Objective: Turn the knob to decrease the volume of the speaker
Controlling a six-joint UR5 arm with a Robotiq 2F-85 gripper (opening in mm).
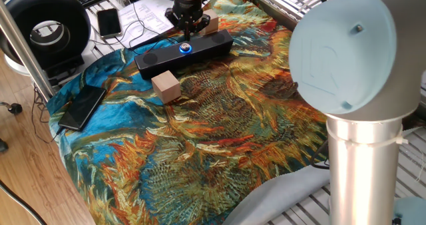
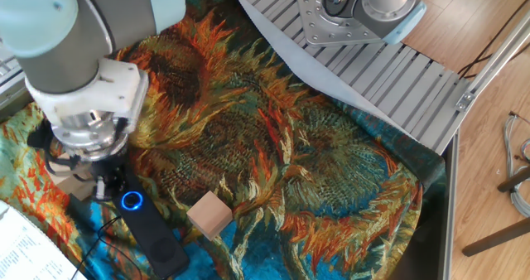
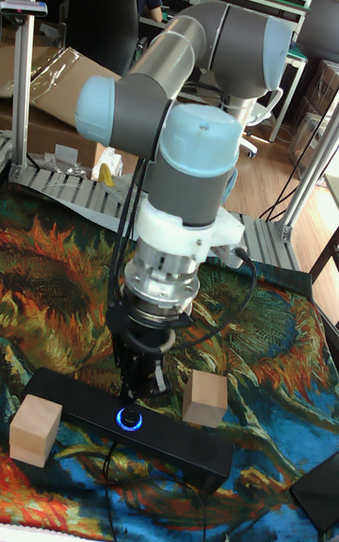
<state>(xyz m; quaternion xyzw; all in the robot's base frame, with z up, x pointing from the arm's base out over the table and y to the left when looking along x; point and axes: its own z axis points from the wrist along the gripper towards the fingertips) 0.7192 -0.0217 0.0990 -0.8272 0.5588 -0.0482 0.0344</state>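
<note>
Long black speaker [image 1: 183, 53] lying across the far end of a table covered with a sunflower-patterned cloth [image 1: 219, 125] in orange, teal and blue. Knob [image 1: 185, 49] with a glowing blue ring at the middle of the speaker's top face, uncovered and visible in all three views [image 2: 131, 201] [image 3: 129, 419]. Gripper [image 3: 143, 382] pointing straight down, just above and slightly behind the knob, fingertips drawn close together with nothing between them; clear of the dial in the tall fixed view. Same gripper [image 1: 187, 29] hovering over the speaker's back edge in one fixed view, and beside the blue ring [image 2: 106, 185] in the other fixed view. Tan wooden cube [image 1: 166, 86] standing on the cloth just in front of the speaker, near its left half. Second wooden cube [image 3: 204, 398] behind the speaker, close to the gripper. Flat black phone [image 1: 82, 107] at the cloth's left edge, well apart from the speaker. Large pale-blue robot arm joint [image 1: 349, 48] filling the right foreground.
</note>
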